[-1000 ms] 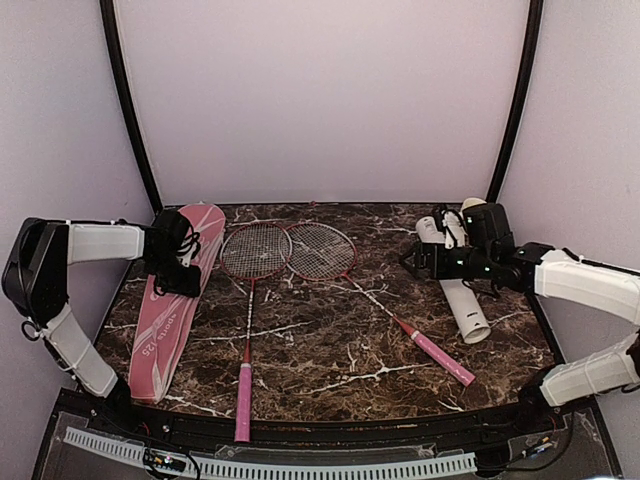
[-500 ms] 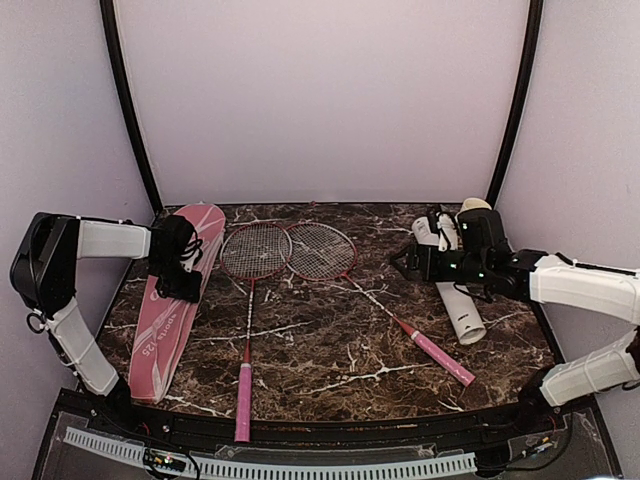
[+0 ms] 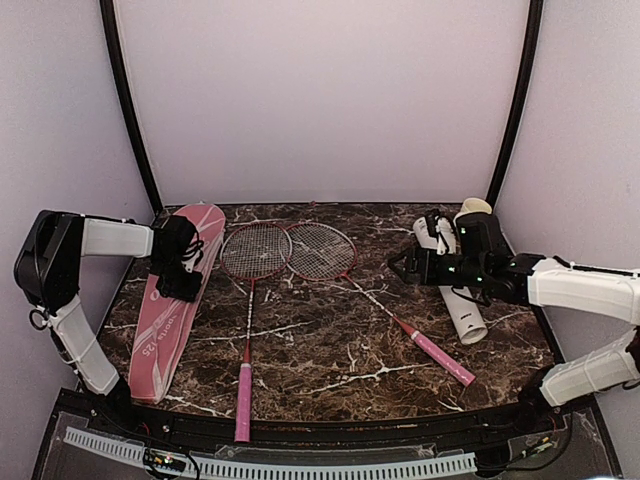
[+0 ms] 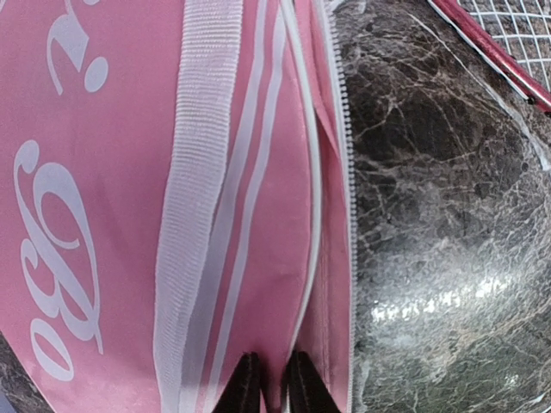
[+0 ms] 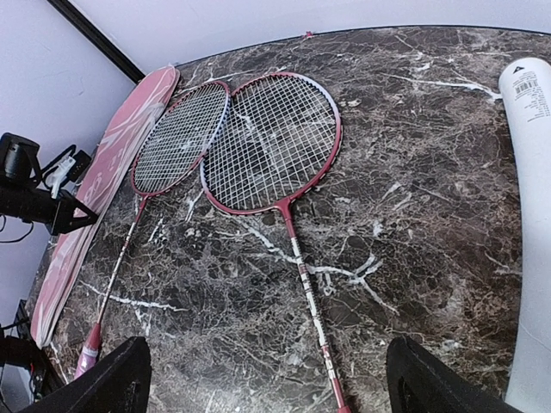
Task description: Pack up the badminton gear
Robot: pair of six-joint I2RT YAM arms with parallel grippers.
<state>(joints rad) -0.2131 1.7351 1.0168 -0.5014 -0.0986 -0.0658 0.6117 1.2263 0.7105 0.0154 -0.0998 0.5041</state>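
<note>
The pink lettered racquet cover (image 3: pixel 168 315) lies along the table's left side. My left gripper (image 3: pixel 184 288) rests on its right edge. In the left wrist view my left gripper (image 4: pixel 275 385) is shut, pinching the pink fabric and white piping of the cover (image 4: pixel 112 215) beside the zip. Two red-rimmed racquets lie with heads touching, the left racquet (image 3: pixel 256 250) and the right racquet (image 3: pixel 320 250). My right gripper (image 3: pixel 400 263) hovers open above the right racquet's shaft (image 5: pixel 308 292), nothing between its fingers (image 5: pixel 125 383). The white tube (image 3: pixel 462 308) lies under my right arm. No shuttlecocks are in view.
A cream mug (image 3: pixel 476 207) stands at the back right corner behind my right wrist. The pink handles (image 3: pixel 243 400) (image 3: pixel 440 358) point toward the table's near edge. Dark marble shows between the racquets' shafts. Walls close in both sides.
My left gripper's jaws have closed onto the cover's edge. My right gripper has slid a little to the left, away from the tube, staying open.
</note>
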